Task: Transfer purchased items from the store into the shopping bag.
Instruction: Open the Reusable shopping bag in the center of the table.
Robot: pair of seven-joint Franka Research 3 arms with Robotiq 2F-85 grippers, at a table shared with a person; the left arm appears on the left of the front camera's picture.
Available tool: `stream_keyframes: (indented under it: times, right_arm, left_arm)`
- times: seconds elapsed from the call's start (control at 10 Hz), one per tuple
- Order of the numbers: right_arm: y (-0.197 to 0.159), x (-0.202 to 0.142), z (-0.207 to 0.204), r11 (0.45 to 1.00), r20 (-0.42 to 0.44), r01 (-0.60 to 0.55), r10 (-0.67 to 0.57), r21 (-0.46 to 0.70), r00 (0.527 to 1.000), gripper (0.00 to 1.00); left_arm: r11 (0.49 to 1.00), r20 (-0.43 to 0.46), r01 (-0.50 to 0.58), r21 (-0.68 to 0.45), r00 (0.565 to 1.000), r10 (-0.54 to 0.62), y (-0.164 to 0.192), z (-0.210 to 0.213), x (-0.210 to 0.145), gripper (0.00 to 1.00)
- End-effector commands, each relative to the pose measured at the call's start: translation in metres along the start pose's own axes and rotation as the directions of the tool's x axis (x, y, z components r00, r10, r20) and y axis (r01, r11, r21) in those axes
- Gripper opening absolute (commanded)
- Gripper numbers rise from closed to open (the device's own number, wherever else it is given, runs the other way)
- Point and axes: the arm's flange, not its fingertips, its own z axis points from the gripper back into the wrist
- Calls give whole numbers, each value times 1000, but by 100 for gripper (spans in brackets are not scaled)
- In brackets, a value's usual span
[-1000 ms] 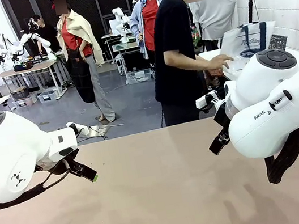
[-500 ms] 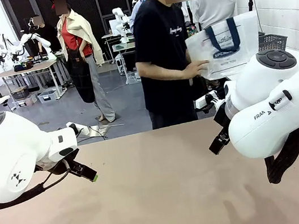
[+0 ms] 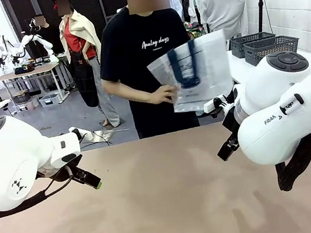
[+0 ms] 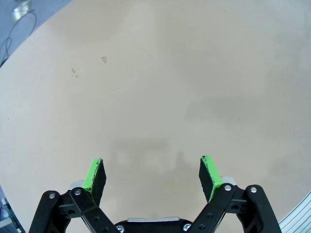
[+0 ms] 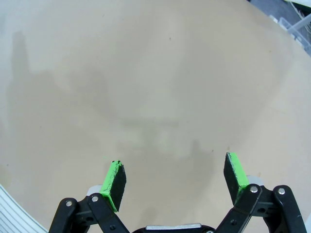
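Across the bench (image 3: 158, 205), a person's hand (image 3: 164, 95) held the shopping bag (image 3: 198, 70) aloft, just beyond the right arm. Left gripper (image 4: 151, 162) and right gripper (image 5: 174, 162) hung with jaws spread, holding nothing. Two mesh baskets (image 3: 271, 48) stood farther back.

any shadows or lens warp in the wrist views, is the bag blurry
Left wrist view: soft grey shadow on the table ahead of the open left gripper, table edge bowed by the lens. Right wrist view: same faint shadows ahead of the open right gripper. Front view: shopping bag looks blurred by motion.
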Motion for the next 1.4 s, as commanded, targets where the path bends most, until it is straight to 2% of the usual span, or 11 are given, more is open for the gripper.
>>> stream_keyframes:
  times: [0.0,1.3]
  right_arm:
    - [0,0,0,1000,0,0,0,0,1000,100]
    - [0,0,0,1000,0,0,0,0,1000,100]
  left_arm:
    - [1000,0,-4,0,1000,4,2,0,0,100]
    - [1000,0,-4,0,1000,4,2,0,0,100]
